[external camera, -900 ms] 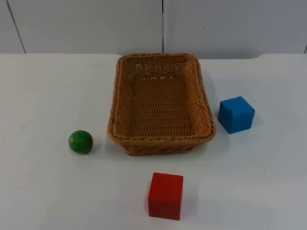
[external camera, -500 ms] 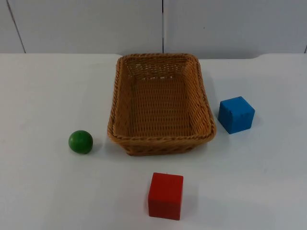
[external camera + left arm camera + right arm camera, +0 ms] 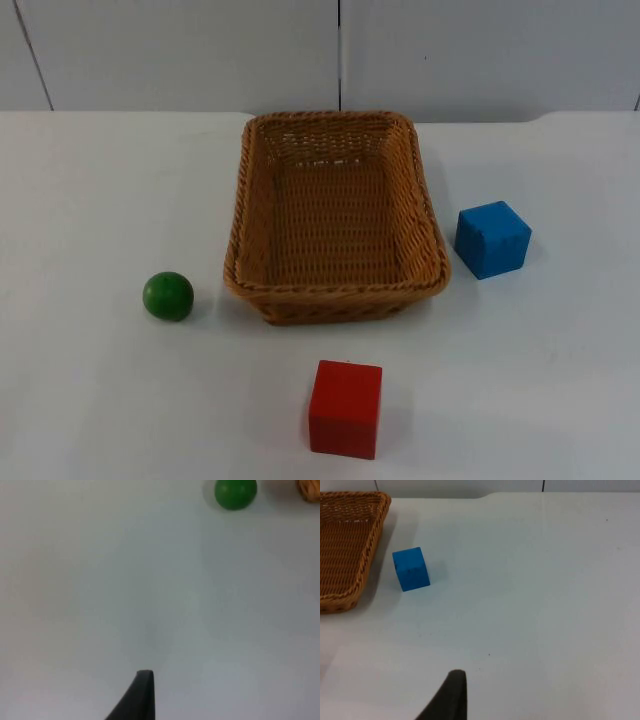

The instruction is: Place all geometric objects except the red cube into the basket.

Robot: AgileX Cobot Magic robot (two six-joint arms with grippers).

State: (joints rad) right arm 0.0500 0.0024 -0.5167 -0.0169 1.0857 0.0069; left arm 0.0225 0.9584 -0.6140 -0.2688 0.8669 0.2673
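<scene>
1. Top view: the basket [image 3: 337, 218] stands mid-table with nothing in it, so the task is at its start; none of the pieces has been put in.
2. Left wrist view: the left gripper [image 3: 142, 695] hangs over bare table [image 3: 125, 590], with the ball [image 3: 235, 493] well ahead of its fingertip and off to one side, and a corner of the basket just past the ball. One finger is visible, so whether its jaws are spread or closed cannot be told. It holds nothing.
3. Right wrist view: the right gripper [image 3: 451, 695] is likewise over bare table, the blue cube [image 3: 411, 569] well ahead of it and near the basket's wall. Its jaw state cannot be told either.
4. The ball and blue cube lie on opposite sides of the basket, probably so each arm takes the piece on its own side.
5. The red cube [image 3: 346, 408] sits apart, in front of the basket, and should be left there.
</scene>
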